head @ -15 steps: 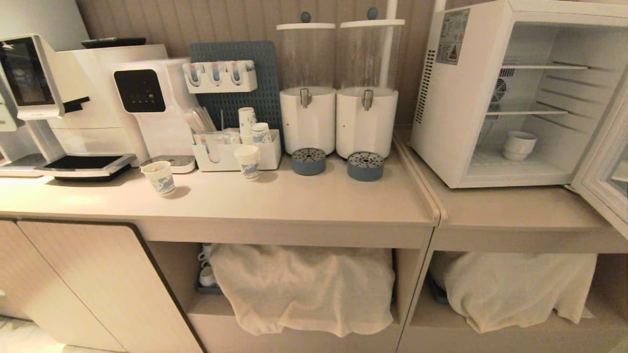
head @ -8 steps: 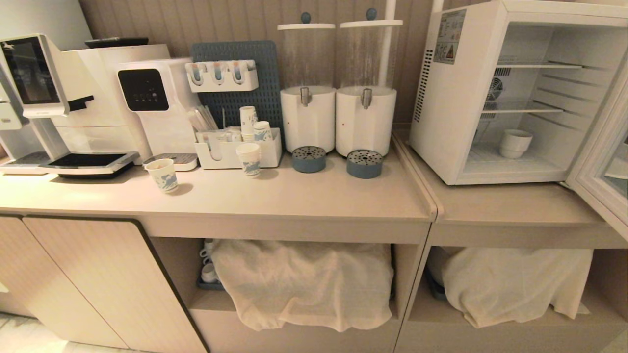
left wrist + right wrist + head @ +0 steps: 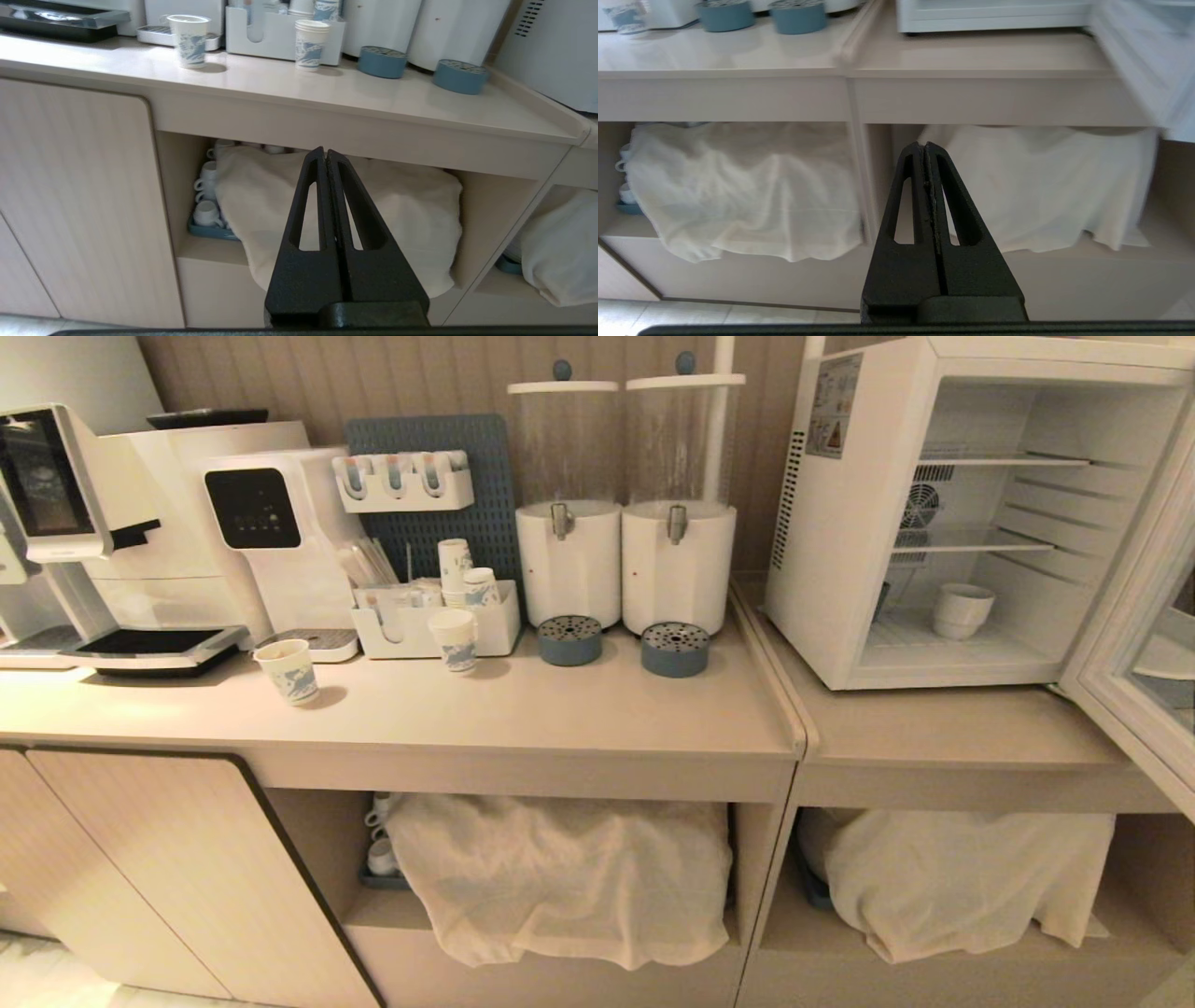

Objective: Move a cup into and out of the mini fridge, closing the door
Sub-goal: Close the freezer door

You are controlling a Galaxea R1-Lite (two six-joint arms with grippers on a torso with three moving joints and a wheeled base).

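Observation:
The white mini fridge [image 3: 845, 569] stands on the right counter with its door [image 3: 1134, 644] swung open to the right. The small white cup [image 3: 962, 610] sits on the fridge's floor, under the wire shelves. Neither arm shows in the head view. My left gripper [image 3: 325, 151] is shut and empty, held low in front of the shelf under the counter. My right gripper [image 3: 926, 145] is also shut and empty, low before the post between the two shelf bays. The edge of the open door [image 3: 1134, 70] shows in the right wrist view.
Two white drink dispensers [image 3: 621, 560] with blue drip cups stand left of the fridge. Paper cups [image 3: 289, 672], an organiser tray and coffee machines [image 3: 140, 541] fill the left counter. Cloth-covered bundles [image 3: 560, 877] and mugs on a blue tray [image 3: 208, 219] lie on the shelves below.
The whole head view has shifted: everything has slid slightly left and the counter looks a little farther off, so the camera moved. The cup, fridge and door keep their places.

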